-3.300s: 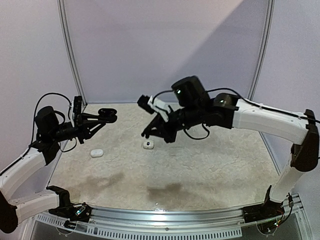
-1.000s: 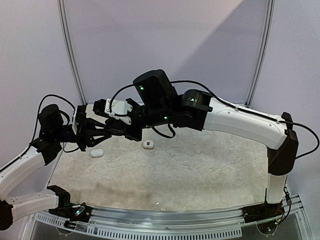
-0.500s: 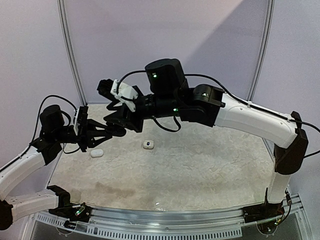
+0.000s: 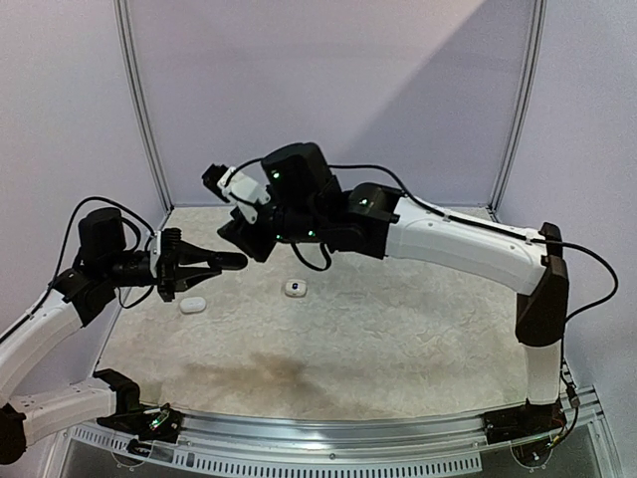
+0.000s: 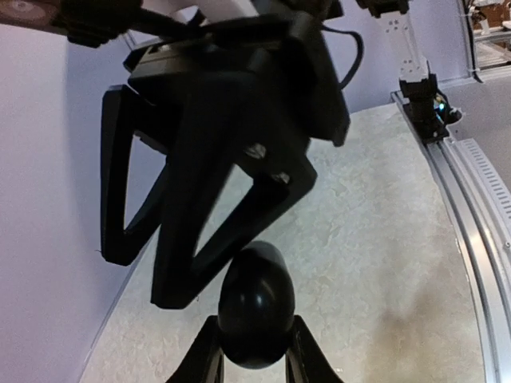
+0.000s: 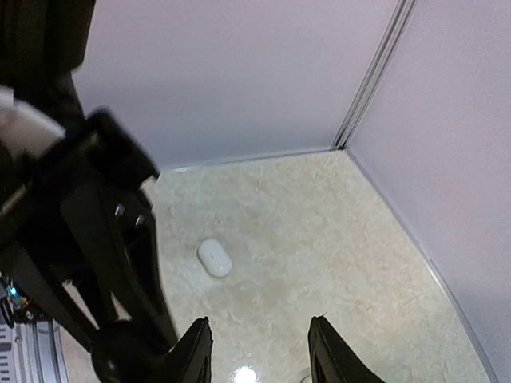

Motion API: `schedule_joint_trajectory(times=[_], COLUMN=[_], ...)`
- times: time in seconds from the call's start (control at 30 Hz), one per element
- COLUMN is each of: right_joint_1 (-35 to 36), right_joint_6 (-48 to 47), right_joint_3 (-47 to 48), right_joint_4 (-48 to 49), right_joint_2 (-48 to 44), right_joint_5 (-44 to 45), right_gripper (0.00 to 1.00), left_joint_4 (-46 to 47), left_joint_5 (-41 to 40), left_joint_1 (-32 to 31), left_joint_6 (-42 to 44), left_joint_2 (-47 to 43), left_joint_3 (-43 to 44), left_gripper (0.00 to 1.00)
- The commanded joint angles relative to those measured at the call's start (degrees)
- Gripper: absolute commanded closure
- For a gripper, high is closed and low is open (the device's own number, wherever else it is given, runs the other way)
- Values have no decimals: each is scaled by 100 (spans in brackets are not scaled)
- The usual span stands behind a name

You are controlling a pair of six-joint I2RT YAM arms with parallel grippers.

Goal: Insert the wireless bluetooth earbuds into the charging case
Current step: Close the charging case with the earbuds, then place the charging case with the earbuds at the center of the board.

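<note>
Over the left side of the table [image 4: 398,329], in the top view, the left gripper [image 4: 217,262] is clenched on a black case [image 4: 235,260], holding it out level and well clear of the surface. The right gripper [image 4: 247,242] hangs just beside it, slightly above, its arm stretched across. Below lie a white case [image 4: 192,304] and, further right, a small white item [image 4: 295,288] with a dark centre. It is too small to tell whether that is an earbud or an open case, and no loose earbud can be picked out for certain.

From the left wrist, the black case [image 5: 255,307] looks glossy, smooth and egg-shaped. It is pinched at its near end only, with no seam or raised lid visible. The right gripper's dark fingers [image 5: 169,263] are partly open just beyond it, holding nothing.

From the right wrist, that gripper's own tips stand apart with nothing between them, and the white case [image 6: 214,258] lies flat on the table beyond.

The likely trouble is the slippery, rounded shell: a nudge from the incoming fingers could squirt it out of so shallow a pinch. With the two grippers this close, they could also knock together
</note>
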Motion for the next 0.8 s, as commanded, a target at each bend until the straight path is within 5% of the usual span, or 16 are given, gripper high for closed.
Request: schedule_joint_trajectory(times=[0.0,0.2,0.4,0.53,0.77], right_joint_1=[248,-84,-928,-1544,-2350], right_joint_6=[-26,633,2395,3319,4344], right_joint_3=[-243,-1039,-2040,-3087,-4502], right_joint_4=[-415,-133,-283,-198,-221], right_joint_2=[-52,-699,-1330,-1876,-2493], right_joint_5=[378,1394,1797,1487,1078], right_gripper=[57,55,49,43,17], left_joint_4=[737,1017,948,100,-1661], left_joint_5=[-783,-805,-1399,-1746,-1489], left_joint_1=[42,113,239,475,822], left_joint_6=[-857,-2579,-4892,-5828,-6286], left_joint_2=[99,463,1208,2054,4152], left_joint_3=[81,45,73,569,2139], left_gripper=[100,100,100,100,100])
